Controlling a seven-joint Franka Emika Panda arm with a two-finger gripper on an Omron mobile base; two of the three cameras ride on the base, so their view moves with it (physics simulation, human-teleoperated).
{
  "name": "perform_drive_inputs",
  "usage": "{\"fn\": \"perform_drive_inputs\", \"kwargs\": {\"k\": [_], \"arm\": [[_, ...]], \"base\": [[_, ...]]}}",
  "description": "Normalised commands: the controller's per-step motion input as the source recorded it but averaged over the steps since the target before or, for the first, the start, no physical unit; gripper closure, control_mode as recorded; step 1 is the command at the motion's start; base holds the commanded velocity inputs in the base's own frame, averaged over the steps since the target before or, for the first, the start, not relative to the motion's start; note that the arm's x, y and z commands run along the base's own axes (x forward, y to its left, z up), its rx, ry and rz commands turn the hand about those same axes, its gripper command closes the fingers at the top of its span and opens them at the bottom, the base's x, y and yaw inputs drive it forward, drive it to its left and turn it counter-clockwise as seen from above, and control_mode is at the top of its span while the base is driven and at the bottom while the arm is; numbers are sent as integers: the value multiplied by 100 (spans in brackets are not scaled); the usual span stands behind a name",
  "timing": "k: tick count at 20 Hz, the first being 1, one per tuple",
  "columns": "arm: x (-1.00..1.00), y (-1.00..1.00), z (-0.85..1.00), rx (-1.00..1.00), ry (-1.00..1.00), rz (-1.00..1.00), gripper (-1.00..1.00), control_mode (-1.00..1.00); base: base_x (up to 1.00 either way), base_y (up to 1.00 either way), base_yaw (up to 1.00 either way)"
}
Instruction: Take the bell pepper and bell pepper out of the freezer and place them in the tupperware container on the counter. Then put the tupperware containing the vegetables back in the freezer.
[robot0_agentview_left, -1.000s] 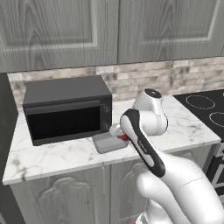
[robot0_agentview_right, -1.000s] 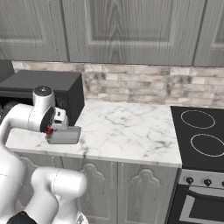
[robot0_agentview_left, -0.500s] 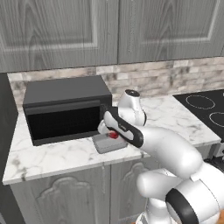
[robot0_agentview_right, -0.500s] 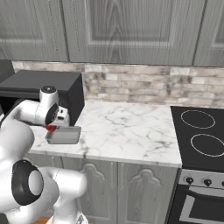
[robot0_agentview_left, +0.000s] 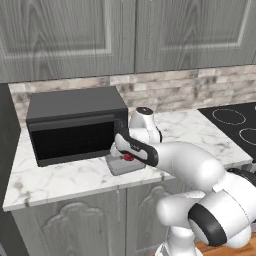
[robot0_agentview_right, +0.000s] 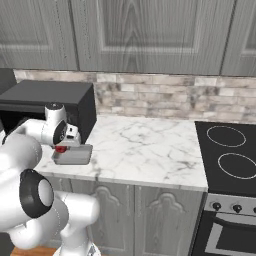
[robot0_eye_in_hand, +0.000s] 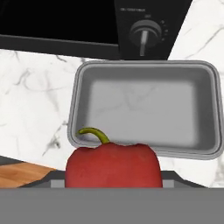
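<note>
The claw is clamped on a red bell pepper, holding it just above the near rim of the grey tupperware container. The container sits on the marble tabletop, right in front of the black microwave.

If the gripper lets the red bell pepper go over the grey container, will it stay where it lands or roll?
The bell pepper looks rounded and glossy, so it may roll a little and slip on smooth surfaces. The tupperware container has a raised rim, which should probably stop it. The pepper seems firm, so it likely keeps its shape.
</note>
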Motion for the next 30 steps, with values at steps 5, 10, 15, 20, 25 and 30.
{"fn": "perform_drive_inputs", "kwargs": {"k": [5, 10, 15, 20, 25, 30], "arm": [[27, 0, -32, 0, -3, 0, 100, -100], [26, 0, -31, 0, 0, 0, 100, -100], [27, 0, -26, 0, 0, 0, 100, -100], [29, 2, -17, 0, 0, 0, 100, -100], [23, 8, -19, 0, 0, 0, 100, -100], [21, 12, -18, 0, 0, 0, 100, -100]], "base": [[0, 0, 0], [0, 0, 0], [0, 0, 0], [0, 0, 0], [0, 0, 0], [0, 0, 0]]}}
